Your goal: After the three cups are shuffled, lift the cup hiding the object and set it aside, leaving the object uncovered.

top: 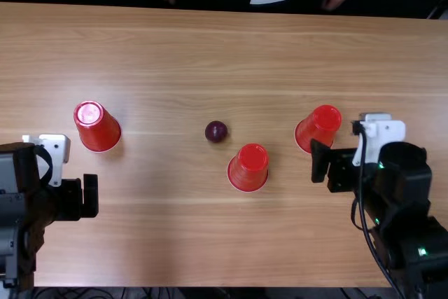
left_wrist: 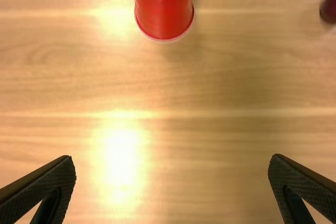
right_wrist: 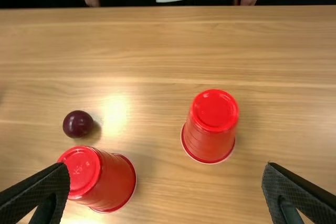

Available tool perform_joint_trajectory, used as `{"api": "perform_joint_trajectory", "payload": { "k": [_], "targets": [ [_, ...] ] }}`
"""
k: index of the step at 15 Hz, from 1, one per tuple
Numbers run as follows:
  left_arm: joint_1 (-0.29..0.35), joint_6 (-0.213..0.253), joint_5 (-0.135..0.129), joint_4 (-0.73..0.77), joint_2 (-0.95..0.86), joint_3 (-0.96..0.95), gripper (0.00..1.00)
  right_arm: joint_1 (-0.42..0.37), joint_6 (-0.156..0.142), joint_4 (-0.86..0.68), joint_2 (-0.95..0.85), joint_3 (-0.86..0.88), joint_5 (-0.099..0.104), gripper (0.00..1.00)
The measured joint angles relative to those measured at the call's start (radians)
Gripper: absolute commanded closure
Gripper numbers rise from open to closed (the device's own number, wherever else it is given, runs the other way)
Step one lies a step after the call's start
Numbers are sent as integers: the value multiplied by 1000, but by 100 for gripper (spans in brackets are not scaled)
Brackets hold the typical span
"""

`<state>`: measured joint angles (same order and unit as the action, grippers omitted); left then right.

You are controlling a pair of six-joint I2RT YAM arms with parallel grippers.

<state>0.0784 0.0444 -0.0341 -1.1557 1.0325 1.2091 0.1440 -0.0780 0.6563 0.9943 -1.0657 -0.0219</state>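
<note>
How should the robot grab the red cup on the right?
Squeeze the right cup around its side wall, coming in level from the robot's side with the right pincer. It stands upside down, closed bottom up, so there's no open rim to pinch.

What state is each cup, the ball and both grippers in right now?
Left cup, standing mouth down, untouched.
Middle cup, standing mouth down, beside the ball.
Right cup, standing mouth down, untouched.
Ball, uncovered, under no cup.
Left gripper, open, empty.
Right gripper, open, empty.
</note>
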Motion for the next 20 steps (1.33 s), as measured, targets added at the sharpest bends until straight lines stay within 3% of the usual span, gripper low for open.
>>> {"api": "perform_joint_trajectory", "payload": {
  "k": [2,4,8,14,18,20],
  "targets": [
    [0,-13,0,106,-51,-67,0,-82,1,-2,-106,67,23,0],
    [0,-61,0,197,-113,-143,0,-121,1,-7,-223,145,46,0],
    [0,-113,1,412,-289,-342,0,-121,-1,-22,-457,301,50,0],
    [0,-128,0,636,-628,-634,0,-145,0,-49,-815,491,60,0],
    [0,-128,0,653,-813,-746,0,-145,0,-52,-982,580,68,0],
    [0,-127,0,674,-884,-807,0,-147,0,-56,-983,590,91,0]
  ]
}}
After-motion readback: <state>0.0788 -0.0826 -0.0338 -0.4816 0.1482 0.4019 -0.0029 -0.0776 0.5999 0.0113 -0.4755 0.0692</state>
